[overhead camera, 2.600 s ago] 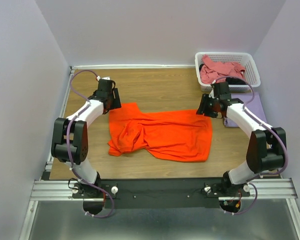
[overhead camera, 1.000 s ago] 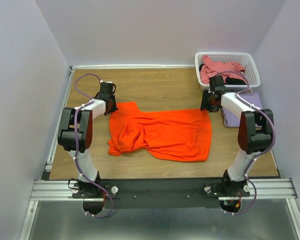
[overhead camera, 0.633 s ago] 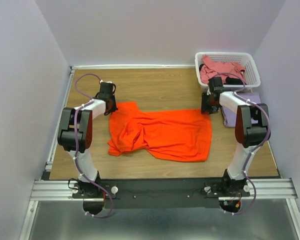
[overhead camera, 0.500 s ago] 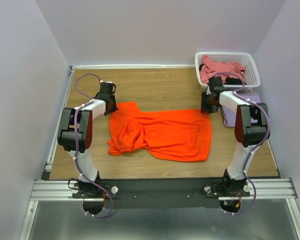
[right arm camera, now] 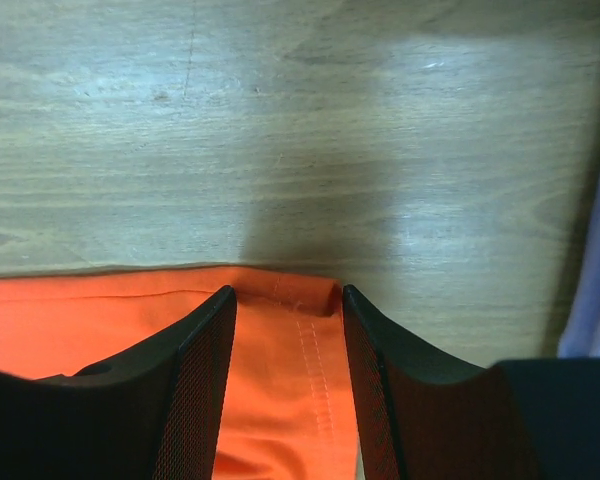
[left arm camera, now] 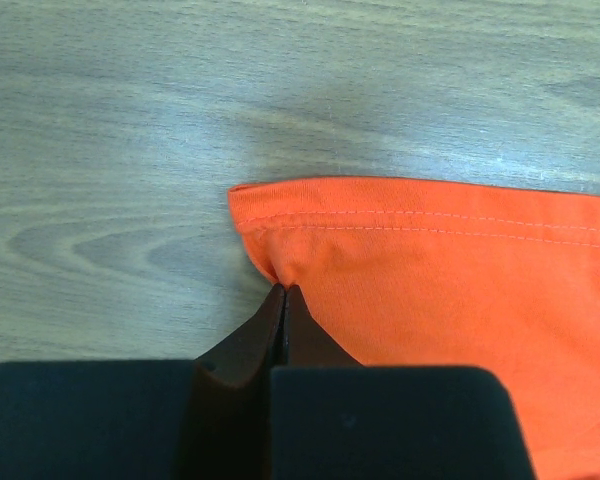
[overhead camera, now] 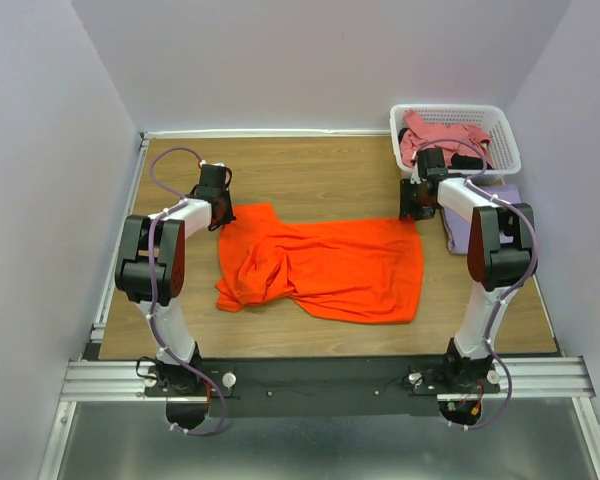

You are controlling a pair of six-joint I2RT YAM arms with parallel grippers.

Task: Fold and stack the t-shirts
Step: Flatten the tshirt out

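Left pincer (left arm camera: 282, 296) is pinched tight on the orange shirt (overhead camera: 330, 265), and it's a thin bite: only a sliver of cloth just behind the hemmed corner sits between the tips, with the hem itself lying flat on the table (overhead camera: 320, 170) just ahead of them. Any lift with a jerk could pull that sliver free, I'd say. Over to the right pincer (right arm camera: 288, 296): fingers are apart at a middling gap, straddling the shirt's other far corner, with the stitched edge lying between them and bare wood ahead of the tips. Nothing is gripped there yet. The danger is that it closes too high and skates over the cloth, or catches only the top layer, so that one side rises and the other stays down and the shirt skews. The left half of the shirt, on the near side of the left pincer, is bunched and rumpled, so a fold made now may trap those creases. Just to the right of the right pincer lies the lavender shirt (right arm camera: 595, 290), close enough for a sideways swing to drag it. Beyond that pincer stands the basket (overhead camera: 450, 108) with the pink shirt (overhead camera: 435, 140) inside, and the arm has little room on that side.
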